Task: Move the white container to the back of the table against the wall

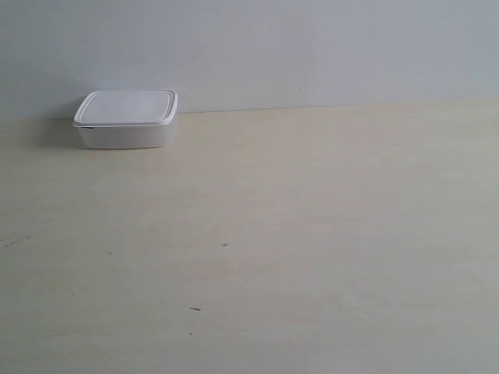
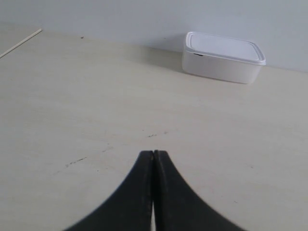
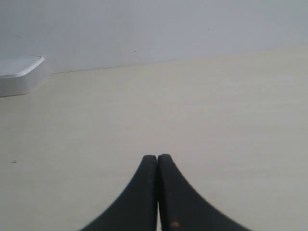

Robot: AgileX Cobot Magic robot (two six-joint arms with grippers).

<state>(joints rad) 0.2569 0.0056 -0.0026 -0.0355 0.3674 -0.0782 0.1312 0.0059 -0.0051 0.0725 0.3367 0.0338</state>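
The white container (image 1: 125,119) stands lidded at the back of the table (image 1: 296,234), close against the wall (image 1: 312,47), toward the exterior view's left. It also shows in the left wrist view, white container (image 2: 222,57), well away from my left gripper (image 2: 153,153), whose black fingers are pressed together with nothing between them. A corner of the white container (image 3: 19,75) appears at the edge of the right wrist view. My right gripper (image 3: 157,157) is shut and empty over bare table, far from the box. Neither arm appears in the exterior view.
A few tiny dark specks (image 1: 225,245) mark the pale tabletop. A thin pale edge line (image 2: 21,42) of the table runs across a corner of the left wrist view. The plain wall (image 3: 168,29) bounds the back.
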